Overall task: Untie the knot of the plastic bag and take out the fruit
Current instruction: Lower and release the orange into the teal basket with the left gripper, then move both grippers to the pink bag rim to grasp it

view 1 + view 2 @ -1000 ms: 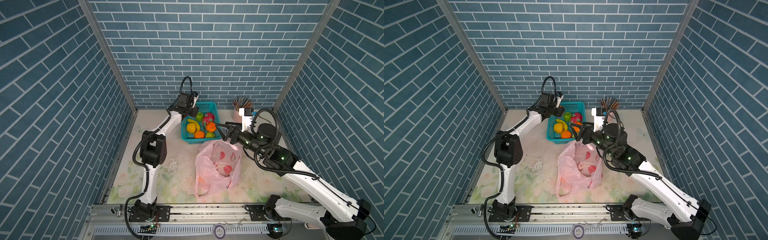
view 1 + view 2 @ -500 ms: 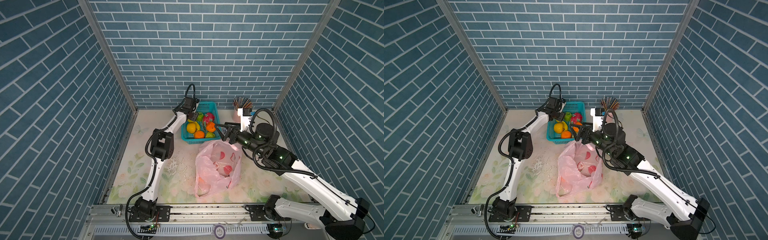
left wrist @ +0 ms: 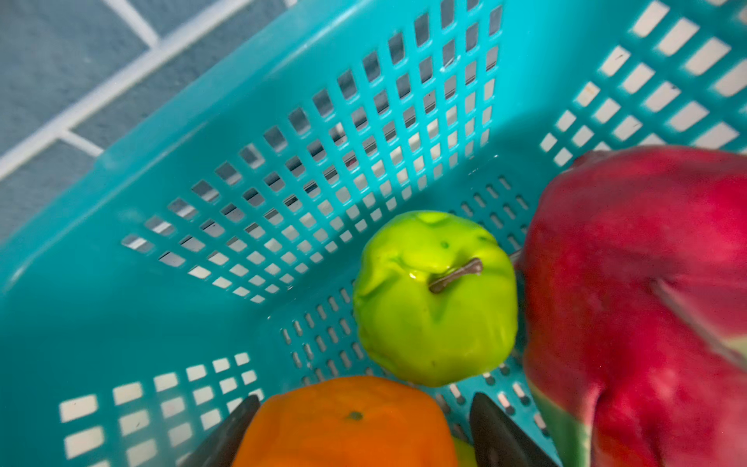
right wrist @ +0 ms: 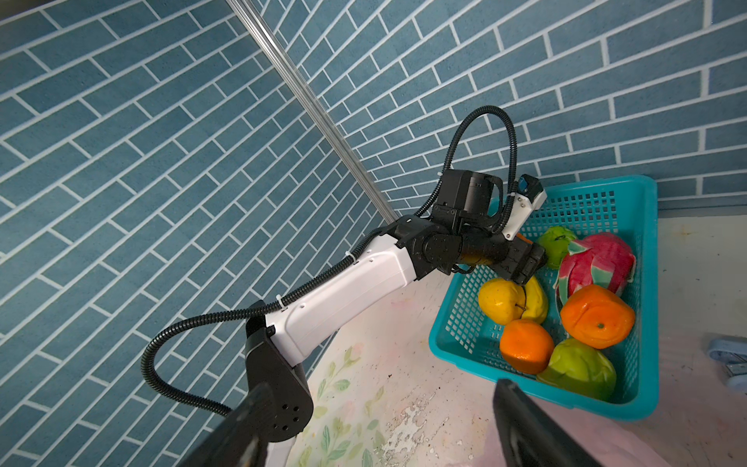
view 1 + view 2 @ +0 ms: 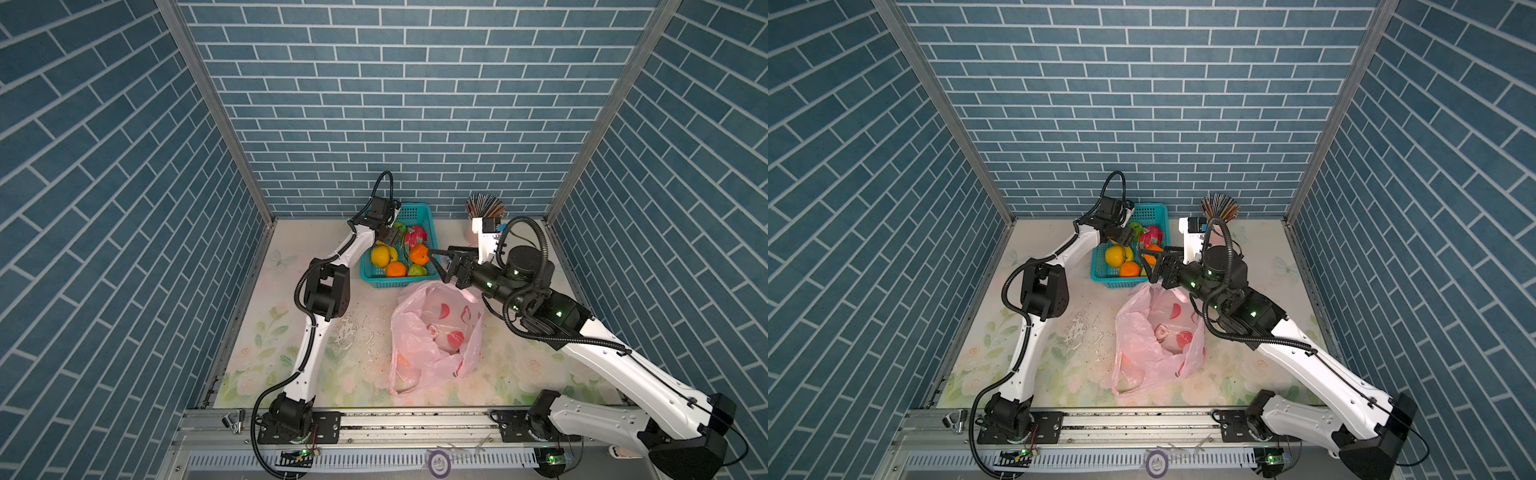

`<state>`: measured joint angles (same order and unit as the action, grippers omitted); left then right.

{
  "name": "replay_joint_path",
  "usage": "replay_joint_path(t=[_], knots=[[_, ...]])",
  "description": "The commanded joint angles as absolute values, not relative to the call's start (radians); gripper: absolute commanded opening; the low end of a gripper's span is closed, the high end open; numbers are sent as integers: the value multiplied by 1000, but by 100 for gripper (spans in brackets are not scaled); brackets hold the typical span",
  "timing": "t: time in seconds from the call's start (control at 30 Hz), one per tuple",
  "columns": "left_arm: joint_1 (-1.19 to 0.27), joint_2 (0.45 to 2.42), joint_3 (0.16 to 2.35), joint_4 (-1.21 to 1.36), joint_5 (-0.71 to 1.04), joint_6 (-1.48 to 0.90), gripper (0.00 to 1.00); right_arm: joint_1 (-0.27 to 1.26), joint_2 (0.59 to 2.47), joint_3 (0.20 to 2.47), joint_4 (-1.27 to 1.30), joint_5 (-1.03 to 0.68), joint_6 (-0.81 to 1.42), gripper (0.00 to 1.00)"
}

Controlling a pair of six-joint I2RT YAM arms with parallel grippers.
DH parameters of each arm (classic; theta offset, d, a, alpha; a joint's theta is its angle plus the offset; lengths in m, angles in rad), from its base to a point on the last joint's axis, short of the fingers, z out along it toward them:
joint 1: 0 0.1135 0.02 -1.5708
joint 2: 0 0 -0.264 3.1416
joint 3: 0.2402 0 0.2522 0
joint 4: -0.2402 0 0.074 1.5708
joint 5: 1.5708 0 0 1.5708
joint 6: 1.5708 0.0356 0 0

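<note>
The pink plastic bag (image 5: 432, 345) (image 5: 1154, 345) lies slack on the table with its mouth open toward the basket; no knot shows. Fruit fills the teal basket (image 5: 395, 283) (image 4: 642, 283): a dragon fruit (image 4: 598, 258), oranges (image 4: 596, 321), a yellow one (image 4: 499, 301) and green ones (image 4: 578, 368). My left gripper (image 5: 390, 237) (image 3: 364, 404) is low in the basket, jaws open around an orange (image 3: 347, 428), beside a green apple (image 3: 434, 299). My right gripper (image 5: 438, 266) (image 4: 382, 388) hangs open and empty over the bag's mouth, by the basket's front corner.
A cup of coloured sticks (image 5: 484, 208) stands at the back right, behind the right arm. A banana (image 4: 535, 295) lies among the fruit. White flaky specks (image 5: 349, 328) mark the table left of the bag. Brick walls close three sides.
The left arm has lowered its gripper into the basket, its elbow swinging toward the middle. The right arm and the bag have hardly moved.
</note>
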<state>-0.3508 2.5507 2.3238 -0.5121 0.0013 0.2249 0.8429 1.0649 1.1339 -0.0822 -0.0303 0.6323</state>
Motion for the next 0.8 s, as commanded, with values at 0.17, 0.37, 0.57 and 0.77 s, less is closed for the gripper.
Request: replay_joint_path(t=[0.17,0.37,0.57,0.77], knots=[[-343,2436,2339,-536,5,229,87,841,1045,1135,-64,-31,664,85],[-345,2264,2223,-486,55,188,87,841,1047,1135,-64,-34,672,85],[-348,2027,2009,-383,137,131,86,841,1036,1131,-69,-34,681,85],[-355,1755,1749,-277,237,57,86,842,1015,1126,-96,-40,693,84]])
